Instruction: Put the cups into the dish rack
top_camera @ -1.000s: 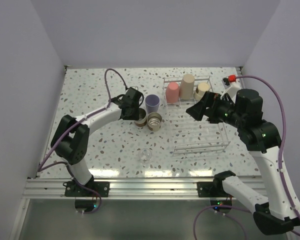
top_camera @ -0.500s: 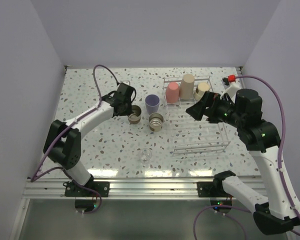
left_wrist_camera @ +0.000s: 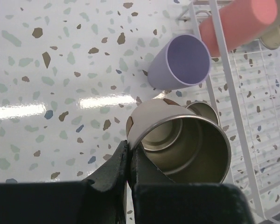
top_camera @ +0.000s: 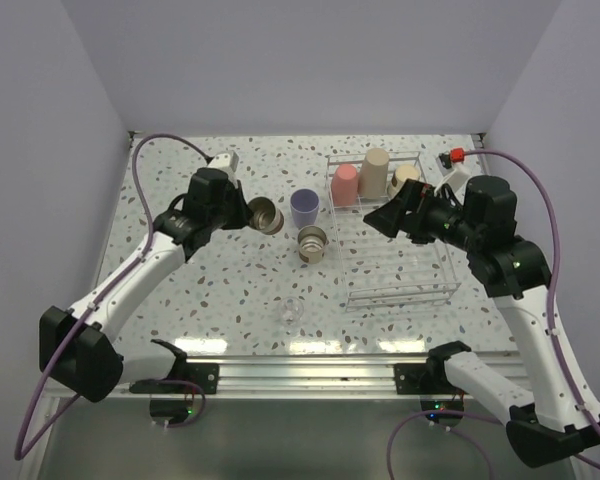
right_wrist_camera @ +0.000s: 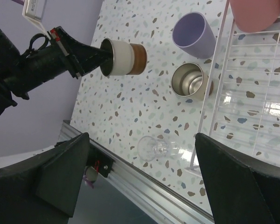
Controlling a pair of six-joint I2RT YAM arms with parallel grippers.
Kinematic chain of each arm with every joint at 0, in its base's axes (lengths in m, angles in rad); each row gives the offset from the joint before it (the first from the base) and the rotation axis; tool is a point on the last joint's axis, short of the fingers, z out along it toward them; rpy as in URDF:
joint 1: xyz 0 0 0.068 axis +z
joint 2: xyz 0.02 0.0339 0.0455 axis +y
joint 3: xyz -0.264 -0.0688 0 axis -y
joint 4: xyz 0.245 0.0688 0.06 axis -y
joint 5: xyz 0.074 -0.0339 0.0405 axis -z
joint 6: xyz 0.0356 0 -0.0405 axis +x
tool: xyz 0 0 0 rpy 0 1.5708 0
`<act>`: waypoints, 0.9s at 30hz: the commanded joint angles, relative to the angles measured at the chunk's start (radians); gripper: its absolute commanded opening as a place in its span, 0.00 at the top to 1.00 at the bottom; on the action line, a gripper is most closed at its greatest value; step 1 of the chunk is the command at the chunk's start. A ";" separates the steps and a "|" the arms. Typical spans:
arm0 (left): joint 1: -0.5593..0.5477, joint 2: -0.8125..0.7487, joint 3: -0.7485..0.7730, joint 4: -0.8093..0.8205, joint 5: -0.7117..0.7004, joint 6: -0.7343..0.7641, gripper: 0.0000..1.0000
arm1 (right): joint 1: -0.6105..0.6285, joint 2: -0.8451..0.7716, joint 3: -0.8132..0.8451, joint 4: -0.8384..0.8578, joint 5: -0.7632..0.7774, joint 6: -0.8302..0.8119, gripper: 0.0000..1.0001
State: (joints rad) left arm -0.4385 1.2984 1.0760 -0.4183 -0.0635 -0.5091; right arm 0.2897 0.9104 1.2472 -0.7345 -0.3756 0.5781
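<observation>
My left gripper (top_camera: 248, 212) (left_wrist_camera: 129, 150) is shut on the rim of a short beige cup (top_camera: 266, 214) (left_wrist_camera: 186, 149) with a shiny inside, held tilted on its side above the table. A lavender cup (top_camera: 304, 207) (left_wrist_camera: 182, 63) and another beige cup (top_camera: 311, 242) (right_wrist_camera: 190, 80) stand just beyond it. The clear dish rack (top_camera: 400, 298) (right_wrist_camera: 209, 98) holds a pink cup (top_camera: 346, 184), a tall tan cup (top_camera: 375, 172) and a beige cup (top_camera: 405, 178) at its far end. My right gripper (top_camera: 395, 215) (right_wrist_camera: 141, 140) hovers open over the rack's left side, with nothing in it.
A small clear glass (top_camera: 293, 311) (right_wrist_camera: 156, 148) lies on the table near the front rail (top_camera: 300, 375). White walls close in the table on the left, the back and the right. A red-tipped fitting (top_camera: 457, 155) sits at the back right.
My left gripper has shut on the beige cup's rim and carried it up and to the left, off the table. The right arm has barely shifted.
</observation>
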 commanded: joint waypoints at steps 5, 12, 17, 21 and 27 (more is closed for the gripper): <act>0.011 -0.168 -0.014 0.148 0.140 0.008 1.00 | 0.003 0.019 -0.003 0.104 -0.117 0.072 0.02; 0.041 -0.295 -0.068 0.389 0.353 -0.153 1.00 | 0.005 0.061 -0.073 0.434 -0.342 0.345 0.02; 0.058 -0.346 -0.146 0.696 0.506 -0.368 1.00 | 0.006 0.085 -0.135 0.713 -0.419 0.604 0.02; 0.067 -0.361 -0.208 0.892 0.556 -0.514 1.00 | 0.022 0.117 -0.135 0.897 -0.422 0.718 0.02; 0.072 -0.341 -0.269 1.125 0.600 -0.657 1.00 | 0.046 0.168 -0.095 0.917 -0.401 0.729 0.02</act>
State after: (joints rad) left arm -0.3775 0.9558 0.8318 0.4465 0.4763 -1.0370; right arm 0.3241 1.0615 1.1107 0.0753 -0.7544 1.2522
